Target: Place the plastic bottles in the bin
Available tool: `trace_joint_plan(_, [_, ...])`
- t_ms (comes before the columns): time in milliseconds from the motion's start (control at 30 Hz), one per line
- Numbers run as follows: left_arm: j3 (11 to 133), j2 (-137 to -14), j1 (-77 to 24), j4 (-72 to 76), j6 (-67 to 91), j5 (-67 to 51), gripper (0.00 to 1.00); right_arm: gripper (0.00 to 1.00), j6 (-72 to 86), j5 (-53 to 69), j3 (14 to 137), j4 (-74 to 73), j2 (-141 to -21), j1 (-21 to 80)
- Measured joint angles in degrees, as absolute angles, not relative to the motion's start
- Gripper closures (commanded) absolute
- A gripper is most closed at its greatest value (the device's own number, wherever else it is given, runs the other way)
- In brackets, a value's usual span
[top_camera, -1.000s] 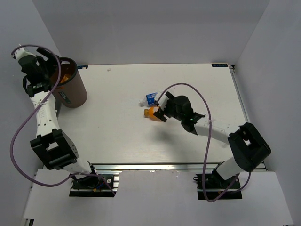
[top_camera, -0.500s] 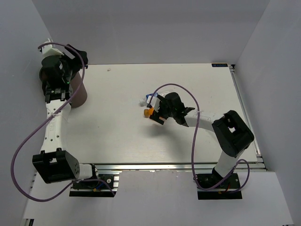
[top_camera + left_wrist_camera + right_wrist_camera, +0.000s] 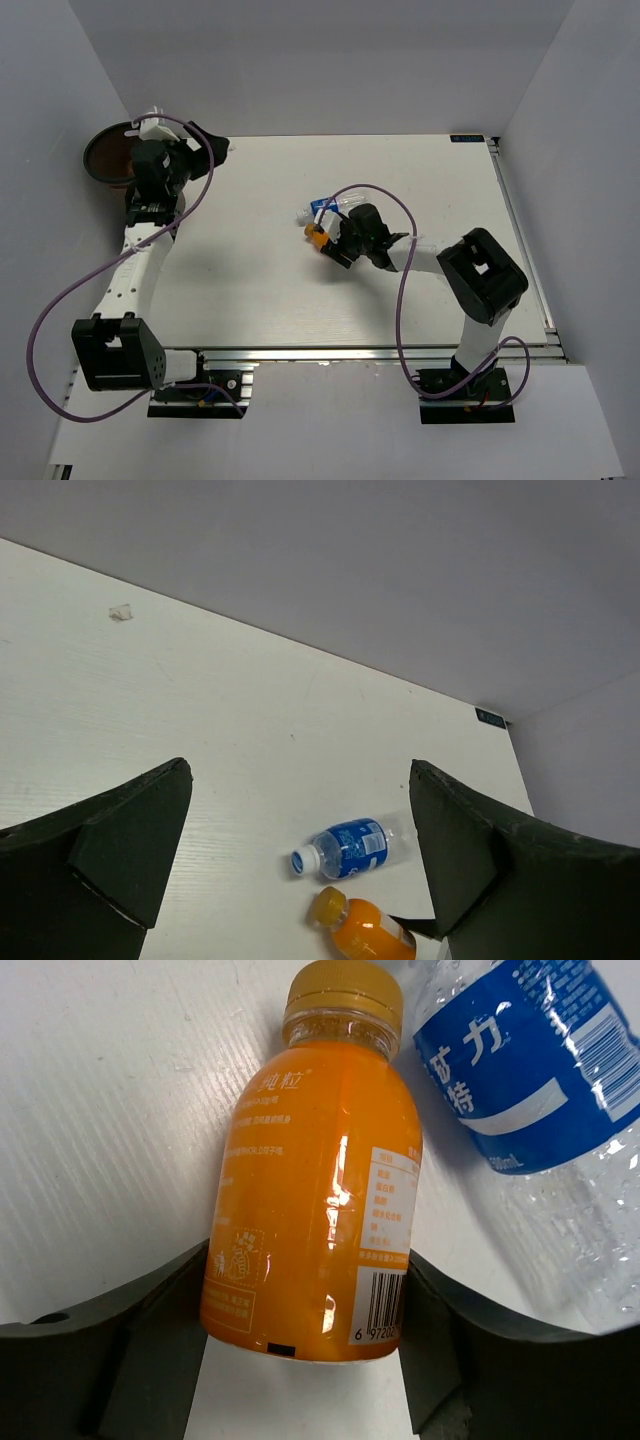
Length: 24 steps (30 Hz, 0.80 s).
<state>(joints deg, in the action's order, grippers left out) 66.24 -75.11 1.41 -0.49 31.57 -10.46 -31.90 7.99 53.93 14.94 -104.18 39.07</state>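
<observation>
Pick-up step: right gripper (image 3: pixel 305 1295) is gripping the orange bottle (image 3: pixel 320 1160) at frame centre.
Left gripper (image 3: pixel 300 775) is hanging open and empty; the next move is calling for a lift towards the bin (image 3: pixel 95 150), upper left.

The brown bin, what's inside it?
The bin's dark brown inside shows, and part of an orange bottle can be made out there. The left arm covers its right side, so anything under that is hidden.

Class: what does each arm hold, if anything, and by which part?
Right fingers clasp the orange bottle at its lower body, near the base. Left fingers hold nothing.
</observation>
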Motion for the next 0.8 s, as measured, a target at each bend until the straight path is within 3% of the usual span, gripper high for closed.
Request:
trace_joint_plan(233, [65.08, -76.64, -2.39, 2.52, 31.92, -13.93, 0.02, 0.54, -30.02, 9.1, 49.87, 18.79, -101.78, 39.07])
trace_joint_plan(533, [65.1, -83.35, -10.11, 4.73, 32.73, -21.02, 0.02, 0.57, -22.61, 14.52, 42.11, 29.04, -88.97, 39.07])
trace_joint_plan(800, [66.17, -88.84, -18.87, 6.72, 34.96, -23.42, 0.02, 0.58, -11.79, 13.13, 44.42, 38.06, -85.69, 39.51])
